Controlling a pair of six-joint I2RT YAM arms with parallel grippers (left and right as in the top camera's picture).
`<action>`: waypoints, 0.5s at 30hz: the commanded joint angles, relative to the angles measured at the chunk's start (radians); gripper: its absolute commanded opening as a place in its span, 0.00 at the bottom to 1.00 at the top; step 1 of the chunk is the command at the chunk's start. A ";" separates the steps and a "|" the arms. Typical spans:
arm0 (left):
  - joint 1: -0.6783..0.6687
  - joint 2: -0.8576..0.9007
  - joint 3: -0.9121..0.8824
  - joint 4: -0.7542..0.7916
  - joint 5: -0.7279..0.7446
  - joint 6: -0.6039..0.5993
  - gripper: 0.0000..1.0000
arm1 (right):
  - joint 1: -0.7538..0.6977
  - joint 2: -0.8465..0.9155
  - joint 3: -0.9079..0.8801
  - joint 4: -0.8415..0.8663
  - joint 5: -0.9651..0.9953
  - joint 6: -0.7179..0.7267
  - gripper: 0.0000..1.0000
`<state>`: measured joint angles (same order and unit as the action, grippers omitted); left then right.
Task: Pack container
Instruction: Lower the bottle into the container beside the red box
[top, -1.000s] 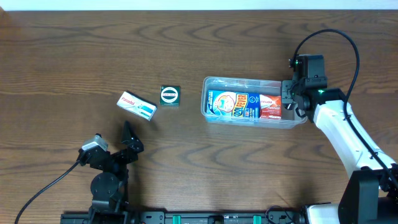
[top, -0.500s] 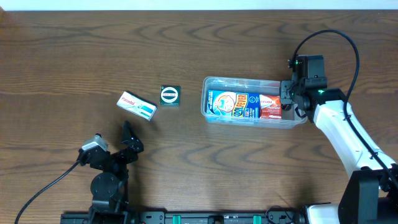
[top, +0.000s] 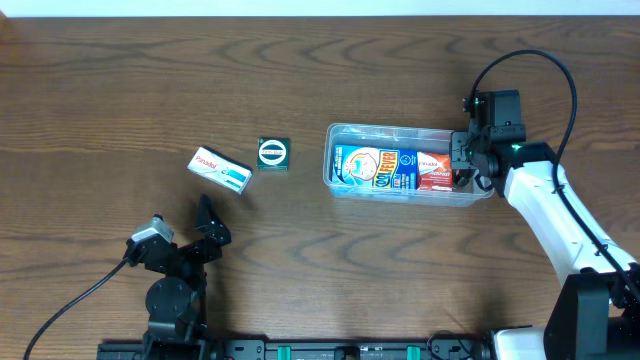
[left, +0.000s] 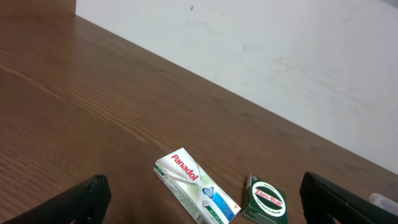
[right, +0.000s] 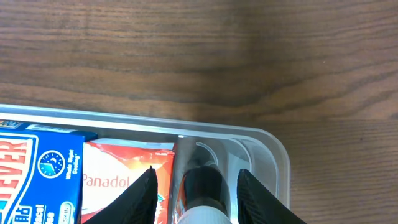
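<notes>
The clear plastic container (top: 400, 129) sits right of the table's middle and also shows in the right wrist view (right: 186, 121). It holds a blue carton (top: 375, 168) and a red Panadol box (top: 434, 172). My right gripper (top: 466, 165) reaches down into its right end. In the right wrist view its fingers (right: 196, 172) are open on either side of a white-capped dark bottle (right: 205, 190), with gaps on both sides. My left gripper (top: 205, 225) is open and empty at the front left.
A white Panadol box (top: 220, 170) and a green Zam-Buk box (top: 273, 153) lie on the table left of the container. Both show ahead of the left gripper in the left wrist view, the Panadol box (left: 196, 186) and the Zam-Buk box (left: 266, 199).
</notes>
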<state>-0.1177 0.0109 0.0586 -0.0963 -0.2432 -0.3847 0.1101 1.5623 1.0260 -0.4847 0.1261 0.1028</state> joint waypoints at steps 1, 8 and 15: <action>0.007 -0.006 -0.029 -0.010 -0.012 0.014 0.98 | 0.009 -0.014 -0.002 0.015 -0.002 -0.009 0.40; 0.007 -0.006 -0.029 -0.010 -0.013 0.014 0.98 | 0.007 -0.070 0.004 0.067 0.018 -0.033 0.49; 0.007 -0.006 -0.029 -0.010 -0.012 0.014 0.98 | 0.007 -0.204 0.004 0.106 0.057 -0.033 0.59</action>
<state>-0.1177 0.0109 0.0586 -0.0963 -0.2432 -0.3847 0.1101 1.4197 1.0256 -0.3786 0.1577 0.0750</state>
